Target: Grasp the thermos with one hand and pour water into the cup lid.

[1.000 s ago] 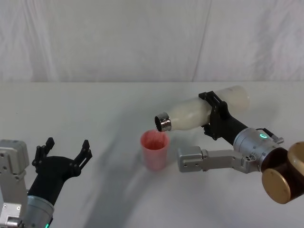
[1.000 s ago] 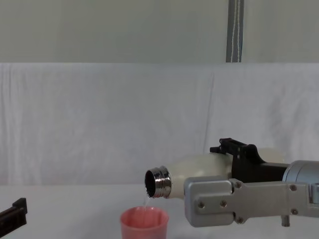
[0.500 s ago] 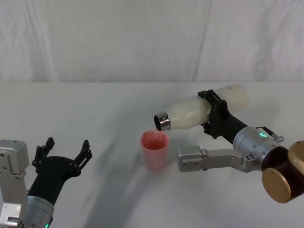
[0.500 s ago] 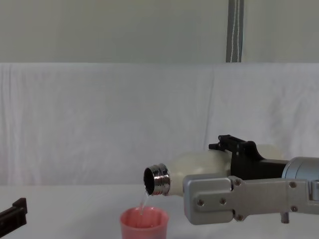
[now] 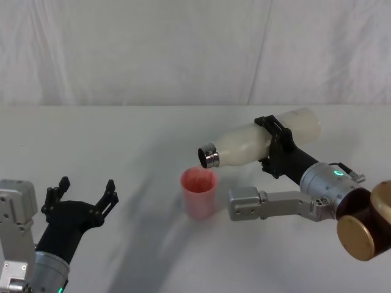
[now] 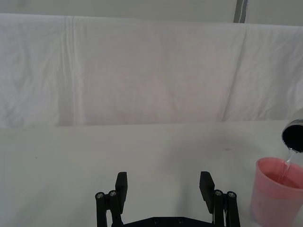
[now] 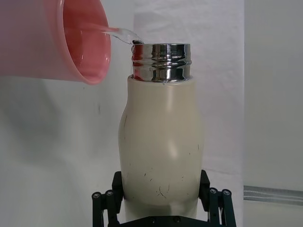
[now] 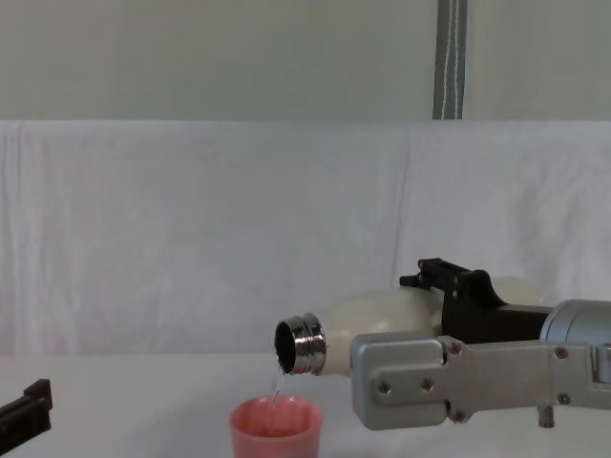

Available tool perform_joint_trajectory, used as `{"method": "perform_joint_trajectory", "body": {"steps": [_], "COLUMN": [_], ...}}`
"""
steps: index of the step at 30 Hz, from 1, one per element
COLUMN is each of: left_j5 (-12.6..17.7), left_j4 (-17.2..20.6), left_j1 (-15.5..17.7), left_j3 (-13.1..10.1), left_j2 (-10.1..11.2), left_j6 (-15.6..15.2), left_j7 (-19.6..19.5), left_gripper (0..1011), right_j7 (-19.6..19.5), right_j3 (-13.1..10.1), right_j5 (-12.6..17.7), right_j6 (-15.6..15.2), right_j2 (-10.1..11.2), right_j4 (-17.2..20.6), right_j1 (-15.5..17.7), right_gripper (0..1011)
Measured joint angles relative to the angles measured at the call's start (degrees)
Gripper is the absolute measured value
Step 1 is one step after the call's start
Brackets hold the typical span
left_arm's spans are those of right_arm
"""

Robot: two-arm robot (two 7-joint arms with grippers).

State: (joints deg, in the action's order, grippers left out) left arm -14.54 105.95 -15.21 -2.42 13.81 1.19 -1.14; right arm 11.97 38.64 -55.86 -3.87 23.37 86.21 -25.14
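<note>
1. The thermos [image 5: 259, 141] is being held in the air by the right gripper [image 5: 276, 148], tipped close to level with its silver neck [image 8: 300, 345] pointing toward the robot's left and slightly down.
2. The cream body is being clamped between the black fingers [image 7: 108, 200] at its wider lower part, with one finger on each side of the bottle and the jaws closed firmly against it; the shoulders and neck are being left free ahead of the jaws.
3. A thin stream of water [image 8: 277, 386] is being poured from the open mouth into the cup lid [image 5: 198, 193].
4. The pink cup lid is being kept upright on the white table [image 5: 140, 140], directly below the bottle's mouth and apart from it; water is being collected inside, as seen in the right wrist view [image 7: 90, 59].
5. The left gripper [image 5: 82, 196] is being held low at the robot's left, well apart from the cup lid, with its jaws spread wide and nothing between them [image 6: 163, 185].
6. A white cloth backdrop [image 8: 210, 229] is being shown behind the table.
</note>
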Motion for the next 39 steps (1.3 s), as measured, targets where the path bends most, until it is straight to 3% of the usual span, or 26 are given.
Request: {"method": "perform_joint_trajectory", "body": {"steps": [39], "left_j5": [0.0], "left_j4": [0.0], "left_j1": [0.0], "left_j3": [0.0], "left_j2": [0.0], "left_j6": [0.0], "left_j7": [0.0], "left_gripper": [1001], "right_j7": [0.4], "right_j3": [0.3], "right_j5": [-0.8], "right_j6": [-0.3], "right_j2": [0.5], "right_j4": [0.5], "right_j1": [-0.2], "right_gripper": [951]}}
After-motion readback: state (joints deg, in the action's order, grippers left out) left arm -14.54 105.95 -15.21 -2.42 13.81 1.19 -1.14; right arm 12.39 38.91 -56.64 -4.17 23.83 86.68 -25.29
